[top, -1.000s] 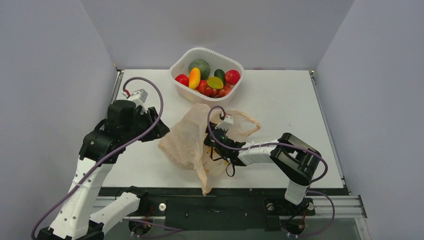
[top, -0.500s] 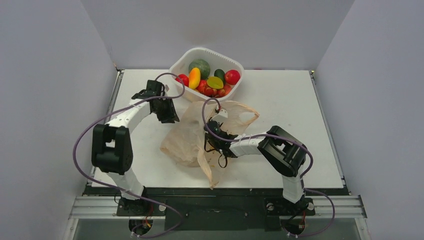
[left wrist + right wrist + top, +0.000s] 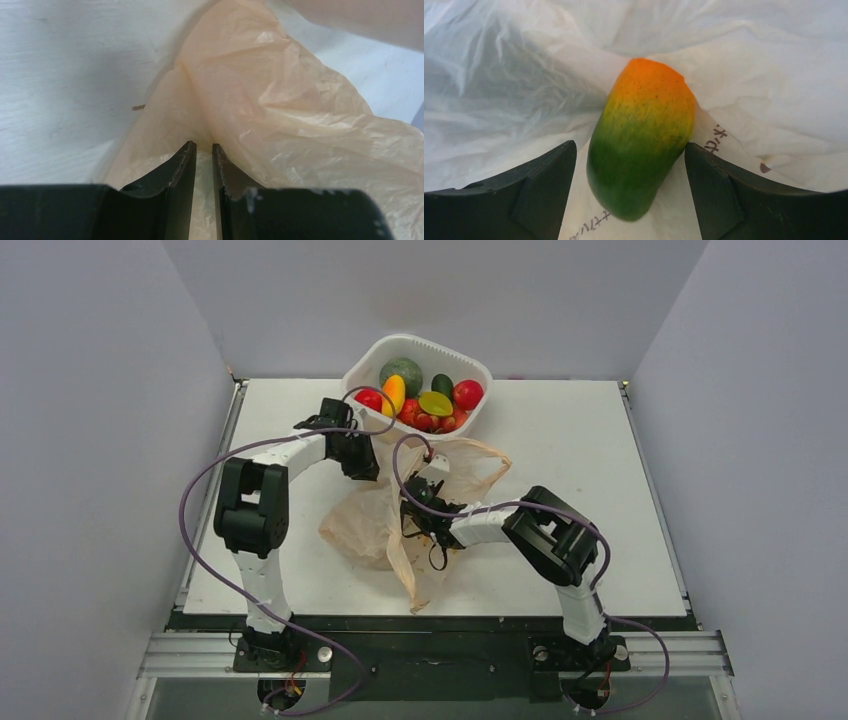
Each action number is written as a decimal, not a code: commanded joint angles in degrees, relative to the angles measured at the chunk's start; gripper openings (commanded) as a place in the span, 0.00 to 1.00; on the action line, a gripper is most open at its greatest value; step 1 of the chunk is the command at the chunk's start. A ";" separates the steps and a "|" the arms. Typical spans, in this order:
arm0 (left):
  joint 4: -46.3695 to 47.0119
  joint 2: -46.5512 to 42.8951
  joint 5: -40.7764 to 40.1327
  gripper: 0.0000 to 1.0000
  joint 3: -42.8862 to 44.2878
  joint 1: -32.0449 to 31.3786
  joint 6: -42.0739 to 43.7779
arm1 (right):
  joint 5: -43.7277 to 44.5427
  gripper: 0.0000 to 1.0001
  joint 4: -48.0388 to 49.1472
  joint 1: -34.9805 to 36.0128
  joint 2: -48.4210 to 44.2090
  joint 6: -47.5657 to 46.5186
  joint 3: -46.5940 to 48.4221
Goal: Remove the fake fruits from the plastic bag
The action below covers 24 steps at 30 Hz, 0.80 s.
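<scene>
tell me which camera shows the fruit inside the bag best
Right wrist: the green-to-orange fruit shows whole on the plastic bag, between the fingers of the open right gripper. The top view all but hides it under the bag and that arm. The left wrist shows only the bag's outside and the left gripper.

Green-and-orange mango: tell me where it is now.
Right wrist view, centre: the mango lies inside the plastic bag, between the open fingers of the right claw.

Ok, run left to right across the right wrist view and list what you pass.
Tool finger → green-to-orange fake fruit → second tool finger. The plastic bag lies behind all three.
</scene>
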 commanded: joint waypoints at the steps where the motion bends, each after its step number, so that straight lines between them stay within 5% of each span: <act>1: 3.78 -1.45 8.24 0.16 -2.50 -1.05 1.46 | 4.22 0.75 -1.04 -0.52 1.17 -1.79 3.32; 12: 4.55 -3.51 11.84 0.16 -6.25 -1.01 1.88 | 8.01 0.70 -4.48 -0.90 6.18 -4.93 7.72; 15: 0.95 -4.98 10.03 0.29 -5.56 -0.29 3.12 | 8.01 0.55 -3.36 -0.92 4.41 -6.59 6.10; 20: -5.99 -12.53 1.74 0.48 -4.47 2.75 5.67 | 7.41 0.18 -3.13 -0.94 -1.46 -9.53 1.88; 24: -10.24 -21.43 -3.08 0.57 -7.47 5.49 6.35 | 6.08 0.05 -6.43 -1.20 -7.03 -11.05 -0.84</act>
